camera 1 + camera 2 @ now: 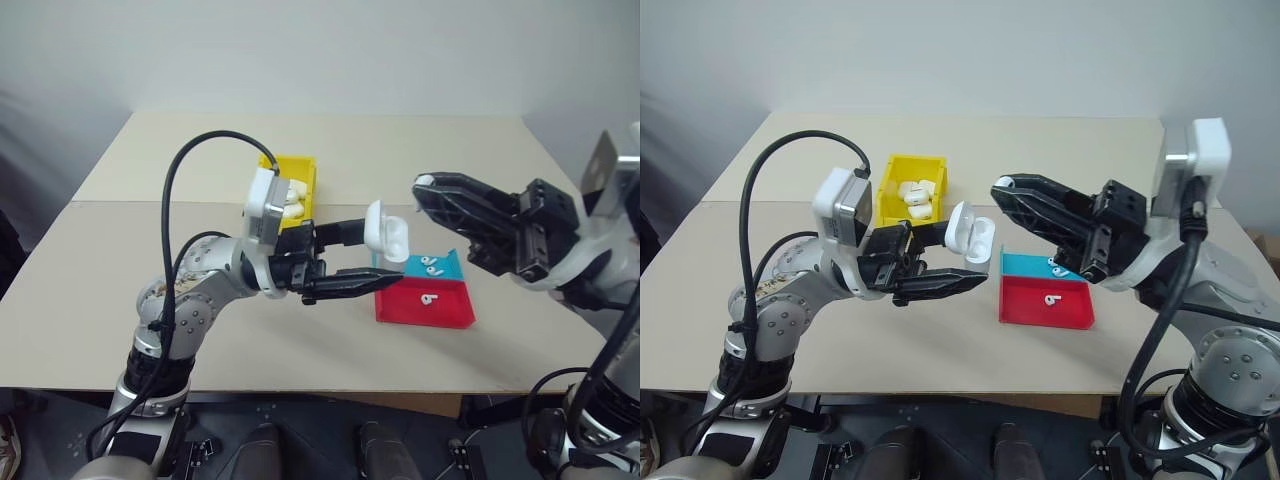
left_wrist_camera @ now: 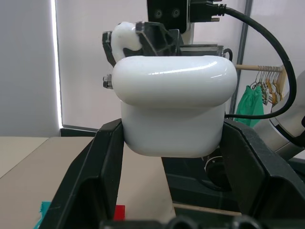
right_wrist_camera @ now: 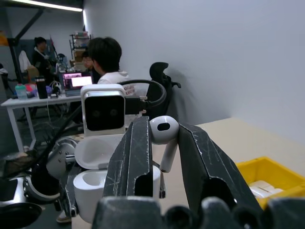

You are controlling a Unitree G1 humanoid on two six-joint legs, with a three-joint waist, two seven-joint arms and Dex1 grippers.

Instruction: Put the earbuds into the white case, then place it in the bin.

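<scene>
My left gripper (image 1: pixel 380 255) is shut on the white case (image 1: pixel 388 232), held in the air above the table with its lid flipped open. In the left wrist view the case (image 2: pixel 174 112) sits between both fingers. My right gripper (image 1: pixel 1002 187) points at the case from the right, a short gap away. It is shut on one of the earbuds (image 3: pixel 164 131), pinched at the fingertips with the stem hanging down. Three more earbuds (image 1: pixel 430 298) lie on the tray. The yellow bin (image 1: pixel 297 165) stands behind the left gripper.
Several white cases lie inside the bin. The flat red and teal tray (image 1: pixel 452 314) rests on the table under and to the right of the held case. The table's front edge (image 1: pixel 300 392) is close below both arms. People sit at a desk (image 3: pixel 28 101) in the background.
</scene>
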